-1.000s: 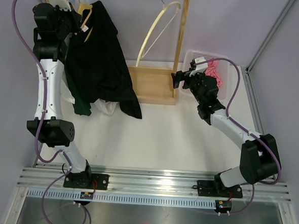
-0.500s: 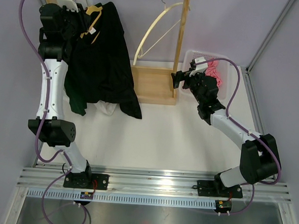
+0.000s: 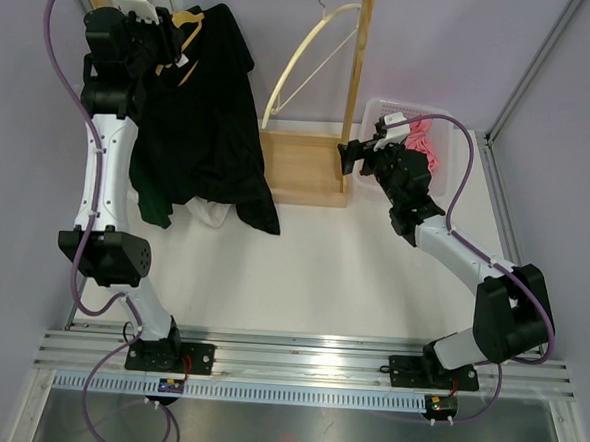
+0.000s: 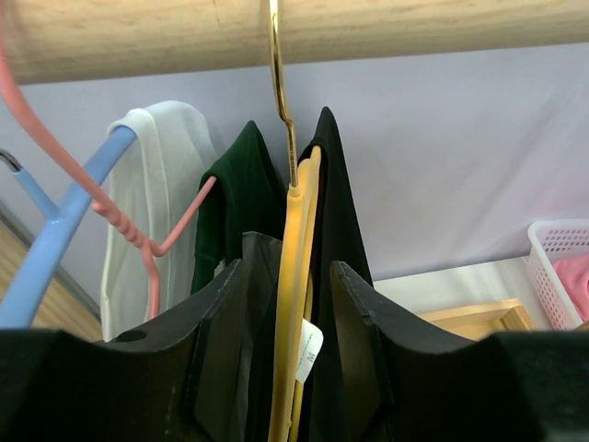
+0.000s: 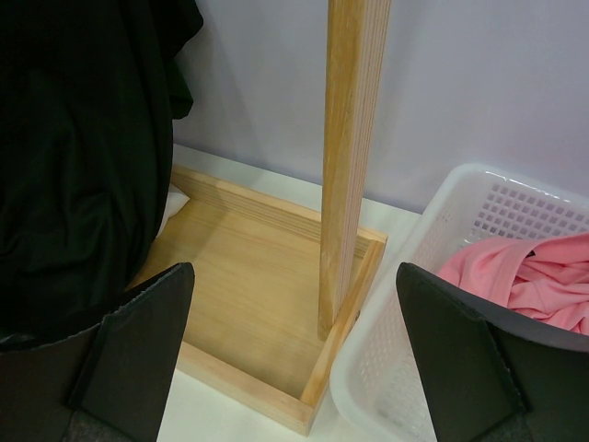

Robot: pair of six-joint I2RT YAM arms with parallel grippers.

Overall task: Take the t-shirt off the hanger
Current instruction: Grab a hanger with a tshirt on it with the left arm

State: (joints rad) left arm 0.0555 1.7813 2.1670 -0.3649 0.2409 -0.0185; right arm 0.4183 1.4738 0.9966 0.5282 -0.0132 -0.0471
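The left end effector [image 4: 294, 265] was partly open around the neck of the smooth yellow plastic hanger [image 4: 296, 203]. The limp black cotton t-shirt [image 3: 206, 115] hung draped on it, above the worktop's [image 3: 322, 273] far left corner. A careless pull could have slipped the thin gold wire hook [image 4: 276, 74] off the round wooden rail [image 4: 368, 32], dropping hanger and shirt together. The right end effector [image 5: 294, 276] hung spread and empty near the far right corner.
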